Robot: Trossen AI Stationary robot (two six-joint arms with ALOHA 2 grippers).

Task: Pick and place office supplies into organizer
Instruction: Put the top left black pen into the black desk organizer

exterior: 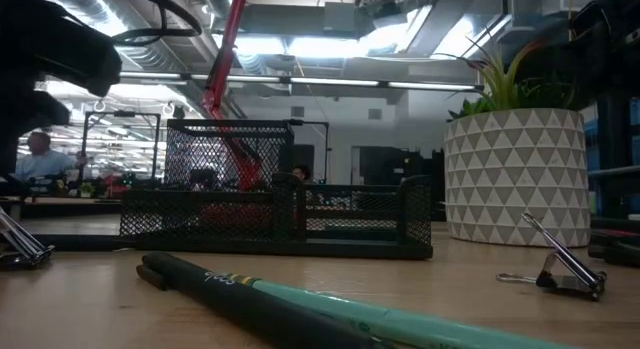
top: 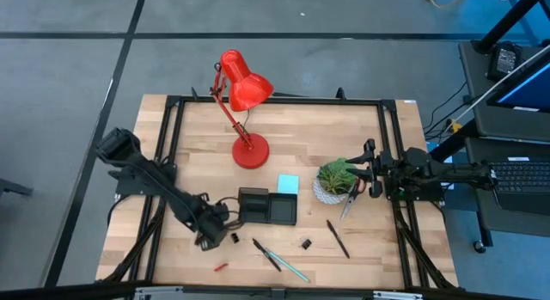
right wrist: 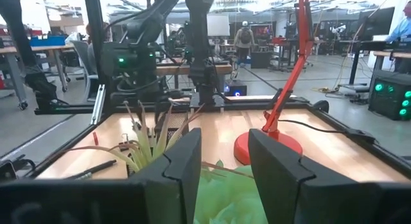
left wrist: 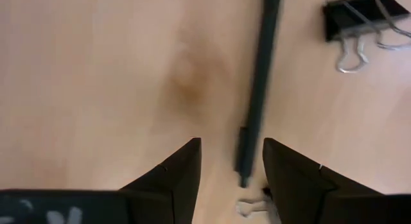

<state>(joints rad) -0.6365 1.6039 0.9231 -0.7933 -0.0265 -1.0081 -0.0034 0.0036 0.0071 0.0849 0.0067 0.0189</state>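
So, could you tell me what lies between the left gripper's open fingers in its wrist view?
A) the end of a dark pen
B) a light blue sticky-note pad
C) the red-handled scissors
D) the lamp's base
A: in the left wrist view the end of a dark pen lies on the wooden table between the left gripper's spread fingers, with a black binder clip farther off.

Both arms matte black, jointed; left pincer fingers wedge-shaped; white lettering on wrist housing.
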